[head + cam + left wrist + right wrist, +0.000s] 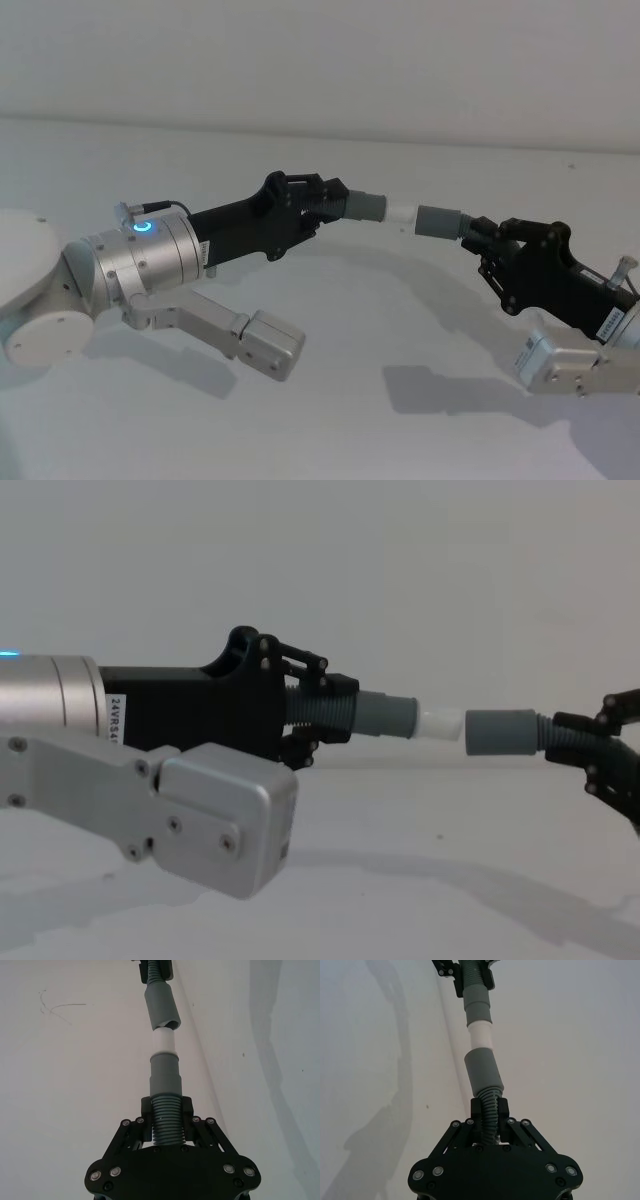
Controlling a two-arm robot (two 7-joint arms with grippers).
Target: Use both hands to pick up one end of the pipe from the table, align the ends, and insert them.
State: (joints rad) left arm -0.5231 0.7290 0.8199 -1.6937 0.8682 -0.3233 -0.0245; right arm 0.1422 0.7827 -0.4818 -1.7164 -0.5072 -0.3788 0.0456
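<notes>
Two claws hold the pipes up: left gripper (pixel 325 200) squeezes the white-tipped pipe (pixel 370 208), right gripper (pixel 478 240) squeezes the open-cuff pipe (pixel 440 220). A crooked push could jam the tip.

left gripper (pixel 165 1112) clamps ribbed pipe (pixel 165 1125); white tip (pixel 163 1041) at the other cuff (pixel 162 1007); table (pixel 60 1100) behind

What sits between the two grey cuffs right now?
The white tip of the left gripper's cuff spans the gap to the right gripper's cuff, its end at that cuff's mouth; the chest view shows this.
</notes>
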